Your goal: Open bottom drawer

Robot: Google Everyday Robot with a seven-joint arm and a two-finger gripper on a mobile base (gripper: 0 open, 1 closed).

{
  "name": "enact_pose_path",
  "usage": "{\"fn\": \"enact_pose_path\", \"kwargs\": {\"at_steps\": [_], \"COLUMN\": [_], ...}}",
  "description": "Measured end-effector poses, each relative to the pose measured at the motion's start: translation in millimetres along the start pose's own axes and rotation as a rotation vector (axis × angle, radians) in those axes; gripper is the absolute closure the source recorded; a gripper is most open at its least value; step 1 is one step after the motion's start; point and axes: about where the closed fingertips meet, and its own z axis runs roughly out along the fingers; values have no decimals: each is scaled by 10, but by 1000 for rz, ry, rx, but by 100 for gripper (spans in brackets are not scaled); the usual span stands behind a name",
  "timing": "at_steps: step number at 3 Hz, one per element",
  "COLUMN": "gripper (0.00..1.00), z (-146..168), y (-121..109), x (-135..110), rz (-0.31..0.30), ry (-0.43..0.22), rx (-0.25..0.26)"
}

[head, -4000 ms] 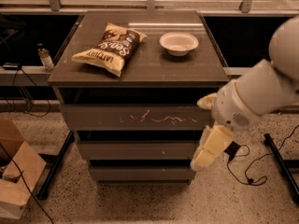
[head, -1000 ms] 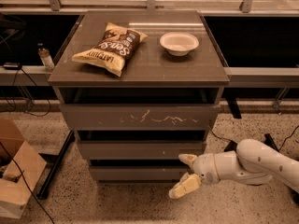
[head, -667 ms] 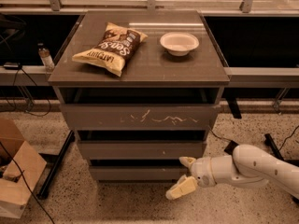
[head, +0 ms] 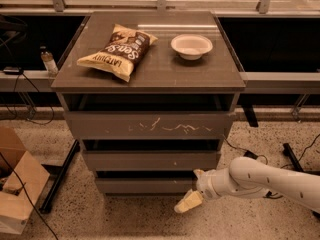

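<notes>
At the far left of the floor (head: 125, 219) stands a cardboard box (head: 17, 184) with its flaps open. Above it a small bottle (head: 48, 60) stands on a ledge beside the cabinet (head: 150, 81). On the cabinet's dark top a bag of chips (head: 117, 51) lies on the left half, and a white bowl (head: 191, 46) sits to its right, apart from the bag. Below come three drawer fronts: the tall top drawer (head: 100, 126) with white scratches, the middle drawer (head: 140, 160), and the bottom drawer (head: 140, 185), lowest and narrowest, just above the floor, its plain front pushed in. At the right end of that bottom drawer is the gripper (head: 188, 191), reaching in from the right on a white arm (head: 270, 178). Its two fingers are spread wide and clasp nothing. The upper fingertip (head: 198, 173) lies at the drawer's top right corner, by the dark gap above the front; whether it touches cannot be told. The lower finger (head: 187, 202) points down and left toward the floor. Black cables (head: 300, 156) trail at the far right.
</notes>
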Motion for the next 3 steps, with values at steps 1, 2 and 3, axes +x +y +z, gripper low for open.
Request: {"fn": "enact_pose_path", "kwargs": {"at_steps": [1, 2, 3], "gripper": [0, 0, 0], "z": [243, 450, 543], "y": [-214, -420, -545], "x": [181, 311, 378], "rz": [-16, 9, 45], "ry": [54, 19, -39], "rx": [16, 11, 1]}}
